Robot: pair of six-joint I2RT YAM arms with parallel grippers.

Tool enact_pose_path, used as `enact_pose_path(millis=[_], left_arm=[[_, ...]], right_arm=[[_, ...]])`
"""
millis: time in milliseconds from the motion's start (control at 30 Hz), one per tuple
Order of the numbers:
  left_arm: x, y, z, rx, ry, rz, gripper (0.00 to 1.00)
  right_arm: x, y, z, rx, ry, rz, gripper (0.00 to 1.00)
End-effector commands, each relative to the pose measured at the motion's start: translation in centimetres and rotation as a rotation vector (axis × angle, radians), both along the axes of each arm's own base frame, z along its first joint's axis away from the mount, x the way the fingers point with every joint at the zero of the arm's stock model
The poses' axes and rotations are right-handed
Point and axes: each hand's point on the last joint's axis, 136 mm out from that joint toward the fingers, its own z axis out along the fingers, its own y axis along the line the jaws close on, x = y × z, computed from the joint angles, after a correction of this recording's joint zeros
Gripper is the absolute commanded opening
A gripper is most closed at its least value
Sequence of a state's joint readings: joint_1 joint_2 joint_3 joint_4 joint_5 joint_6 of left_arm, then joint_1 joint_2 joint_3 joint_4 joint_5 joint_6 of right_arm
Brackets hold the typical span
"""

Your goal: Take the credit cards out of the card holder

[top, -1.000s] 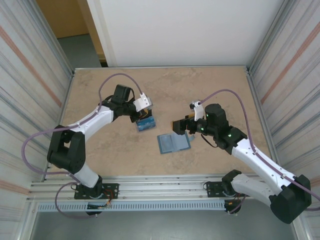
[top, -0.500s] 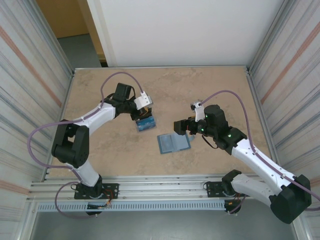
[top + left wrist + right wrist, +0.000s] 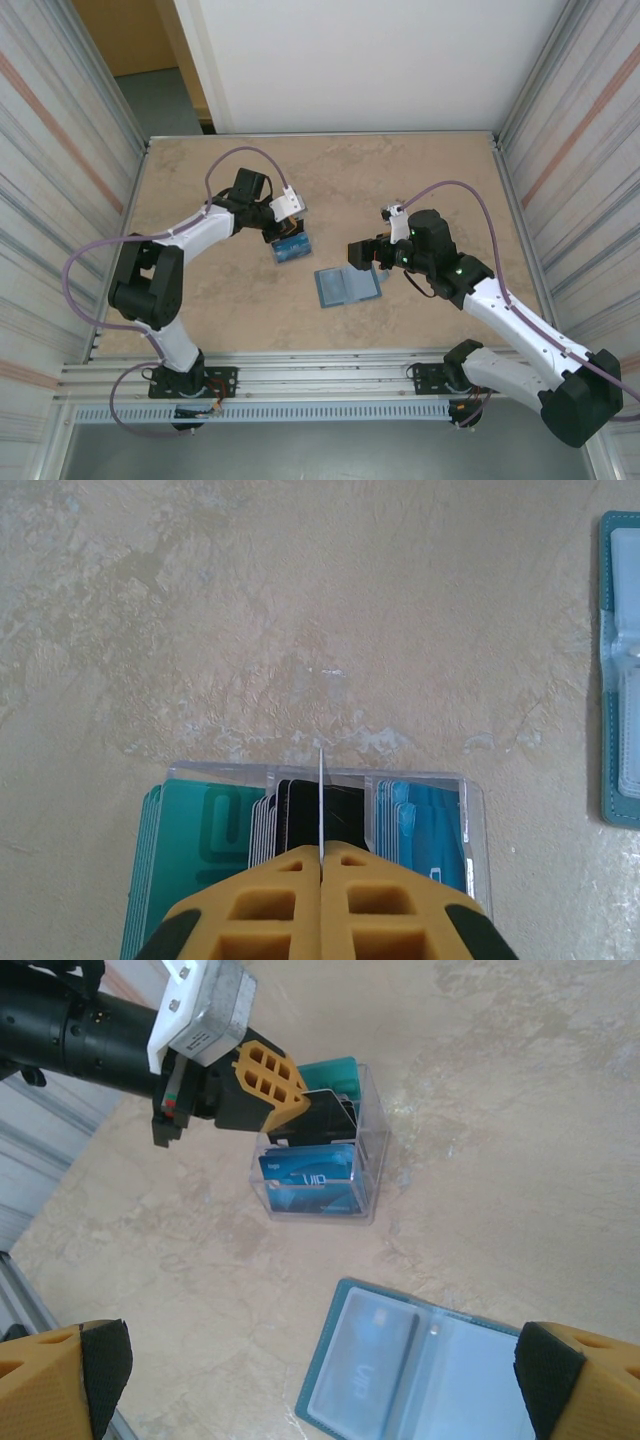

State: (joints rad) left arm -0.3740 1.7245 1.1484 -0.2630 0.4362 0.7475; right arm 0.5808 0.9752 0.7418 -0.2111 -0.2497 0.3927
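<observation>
**Left gripper pinches a card over the box; holder lies open**

The left gripper [image 3: 321, 852] has its yellow fingers pressed together on a thin card [image 3: 321, 795]. The left wrist view shows this card edge-on, as a pale line between the fingertips. It hangs over the middle of a clear box [image 3: 476, 830]. In the right wrist view the card at the fingertips looks black and tilts up out of the box.

The box sits on the table [image 3: 220, 290], left of centre in the top view. Its cards stand in three groups: teal cards [image 3: 195, 850] on one side, black cards [image 3: 345, 810] in the middle and blue cards [image 3: 430, 830] on the other side.

The holder [image 3: 347, 285] lies open and flat on the table, near the box but not touching it, toward the right arm. In the right wrist view a blue card [image 3: 365, 1360] shows behind the clear plastic of the holder's left pocket. Whether the right pocket holds anything cannot be told.

The right gripper [image 3: 360, 252] hovers beside the holder's far edge. Its fingers [image 3: 60, 1380] are spread wide, at the two lower corners of its wrist view. Nothing is between them, and the holder lies below.
</observation>
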Motion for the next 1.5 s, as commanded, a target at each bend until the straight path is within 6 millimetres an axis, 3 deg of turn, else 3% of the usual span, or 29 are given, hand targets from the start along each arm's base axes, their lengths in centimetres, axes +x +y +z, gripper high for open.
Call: enact_pose_path(millis=[0, 300, 533, 633, 800, 1000, 1133, 1467], left_arm=[[0.7, 0.1, 0.4, -0.003, -0.002, 0.006, 0.08], [0.7, 0.0, 1.5, -0.011, -0.004, 0.01, 0.23], [-0.3, -0.4, 4.4, -0.059, -0.035, 0.006, 0.26], [-1.0, -0.4, 6.5, -0.086, -0.075, 0.018, 0.51], [-2.5, 0.4, 9.9, -0.155, -0.159, 0.087, 0.98], [-3.9, 3.4, 13.0, -0.212, -0.246, 0.308, 0.99], [-4.9, 6.3, 13.8, -0.247, -0.236, 0.524, 0.99], [-8.2, 11.4, 11.9, -0.396, -0.166, 0.875, 0.99]], right_arm=[[0.1, -0.3, 0.2, 0.014, 0.009, -0.026, 0.99], [0.1, -0.3, 0.3, 0.017, 0.007, -0.026, 0.99], [0.2, -0.2, -0.5, 0.004, 0.033, -0.03, 0.99], [0.2, 0.0, -1.3, -0.015, 0.068, -0.034, 0.98], [-0.3, 0.3, -2.6, -0.074, 0.116, -0.049, 0.87], [-1.1, -0.4, -5.6, -0.225, 0.216, -0.128, 0.67], [-1.7, -0.1, -7.2, -0.325, 0.257, -0.143, 0.59], [-3.1, 3.4, -10.6, -0.556, 0.298, -0.069, 0.5]])
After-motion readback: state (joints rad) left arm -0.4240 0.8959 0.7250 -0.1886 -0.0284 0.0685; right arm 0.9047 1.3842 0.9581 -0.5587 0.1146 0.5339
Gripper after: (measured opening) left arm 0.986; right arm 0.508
